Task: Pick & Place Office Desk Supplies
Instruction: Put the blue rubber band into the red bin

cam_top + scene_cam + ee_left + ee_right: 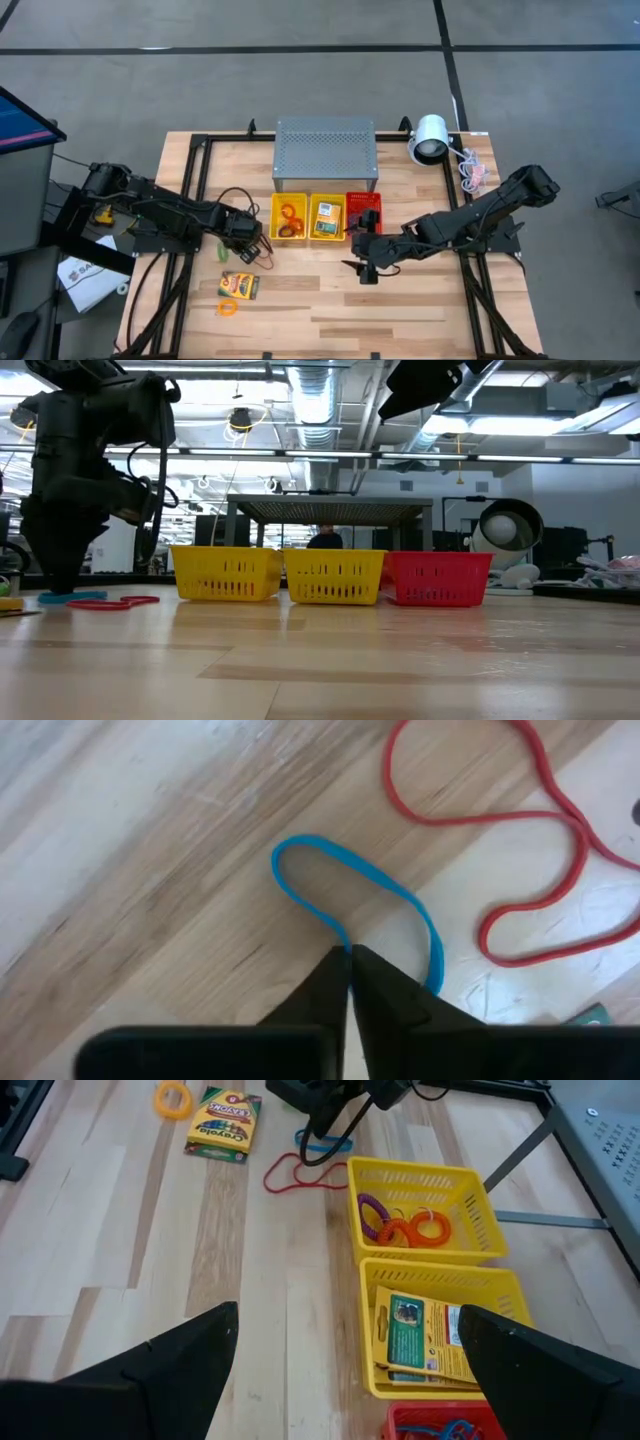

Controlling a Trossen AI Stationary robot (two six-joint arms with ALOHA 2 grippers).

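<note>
Pincer (349, 960) pinches blue band (345, 870), seemingly, wrist- and low-visible.

Blue band loop (360, 880), red band loop (520, 830), pale wood-grain tabletop (150, 870), two yellow mesh baskets (470, 1190), one red basket (440, 578), yellow-and-green card box (222, 1124)

Two yellow baskets (308, 212), a red basket (364, 203), a grey perforated box (325, 150), a white lamp (431, 138).

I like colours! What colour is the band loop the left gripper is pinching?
Blue. The band loop in the left gripper shows best in the left wrist view.
</note>
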